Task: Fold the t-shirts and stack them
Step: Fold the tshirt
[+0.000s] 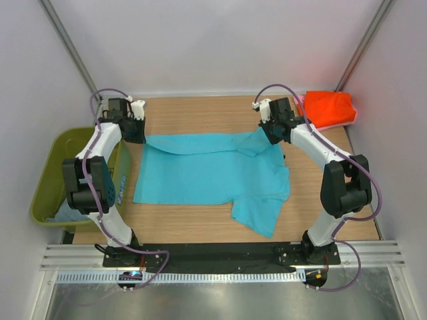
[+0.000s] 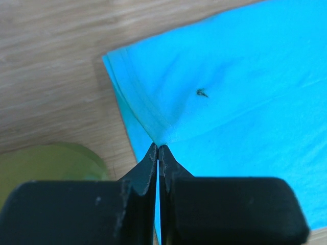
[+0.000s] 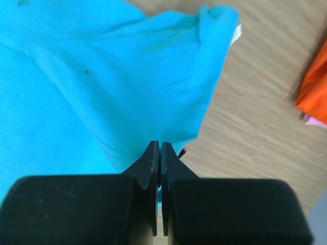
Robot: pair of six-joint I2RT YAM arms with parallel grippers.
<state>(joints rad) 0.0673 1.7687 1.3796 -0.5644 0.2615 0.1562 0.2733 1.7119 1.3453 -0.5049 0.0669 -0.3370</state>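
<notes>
A bright turquoise t-shirt (image 1: 207, 175) lies spread across the wooden table, one sleeve hanging toward the front edge. My left gripper (image 1: 136, 131) is shut on its far left corner; the left wrist view shows the cloth (image 2: 219, 87) pinched at the fingertips (image 2: 158, 147). My right gripper (image 1: 272, 131) is shut on its far right edge, lifting a fold; the right wrist view shows the cloth (image 3: 133, 87) held at the tips (image 3: 160, 145). An orange-red t-shirt (image 1: 328, 108) lies folded at the far right corner on a pink one (image 1: 353, 117). A grey-blue shirt (image 1: 67, 212) lies in the bin.
The olive-green plastic bin (image 1: 50, 181) stands off the table's left side, beside the left arm; its rim shows in the left wrist view (image 2: 46, 163). White walls close in the back and sides. A metal rail runs along the near edge (image 1: 220, 253).
</notes>
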